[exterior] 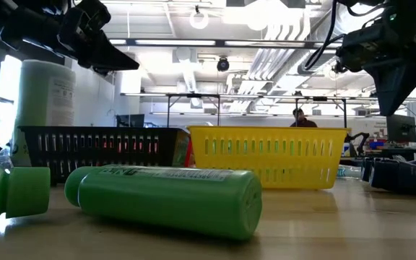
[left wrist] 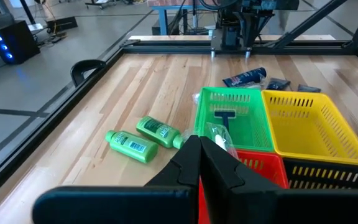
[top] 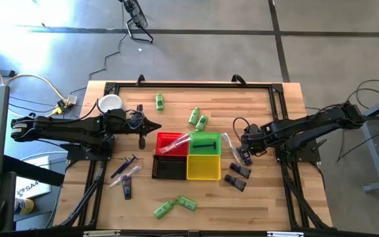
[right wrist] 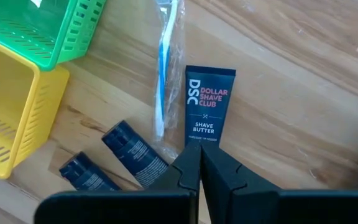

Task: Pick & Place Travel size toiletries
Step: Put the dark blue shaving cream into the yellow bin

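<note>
hovering right claw point(right wrist: 199, 163), closed, above shave butter tube point(right wrist: 207, 107); left claw point(left wrist: 197, 163) closed.

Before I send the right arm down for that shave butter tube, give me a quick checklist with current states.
1. Right gripper lined up with the shave butter tube: ok, its tips sit at the tube's near end.
2. Right gripper open for a grasp: not ok, fingers are shut.
3. Neighbours clear of the tube: not ok, a wrapped toothbrush lies right alongside it.
4. Yellow basket free to receive: ok, nothing shows in it.
5. Left gripper out of the way: ok, shut at the red basket, across the baskets from the tube.
6. Right gripper touching the table: no, it hovers above.
</note>
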You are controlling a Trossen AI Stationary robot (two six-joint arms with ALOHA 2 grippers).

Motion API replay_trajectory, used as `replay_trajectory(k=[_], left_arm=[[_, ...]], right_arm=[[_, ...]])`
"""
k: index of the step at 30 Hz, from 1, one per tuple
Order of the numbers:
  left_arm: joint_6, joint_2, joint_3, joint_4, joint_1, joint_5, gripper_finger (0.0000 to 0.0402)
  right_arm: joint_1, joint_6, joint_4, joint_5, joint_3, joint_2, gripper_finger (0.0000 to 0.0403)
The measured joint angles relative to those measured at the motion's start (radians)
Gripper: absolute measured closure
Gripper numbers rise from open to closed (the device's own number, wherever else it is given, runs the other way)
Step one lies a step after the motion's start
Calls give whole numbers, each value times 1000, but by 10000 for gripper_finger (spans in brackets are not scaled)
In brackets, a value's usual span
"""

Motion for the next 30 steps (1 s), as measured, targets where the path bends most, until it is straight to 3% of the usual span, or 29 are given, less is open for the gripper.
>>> replay_trajectory(k=[7,21,30], left_arm=[[1,0,0,0,0,0,401],[2,0,0,1,0,-1,401],[2,0,0,0,0,-1,401]], right_arm=[[0,-2,-2,-3,0,0,368],[0,-2,-25,11,0,0,179],[0,-2,-25,-5,0,0,164]])
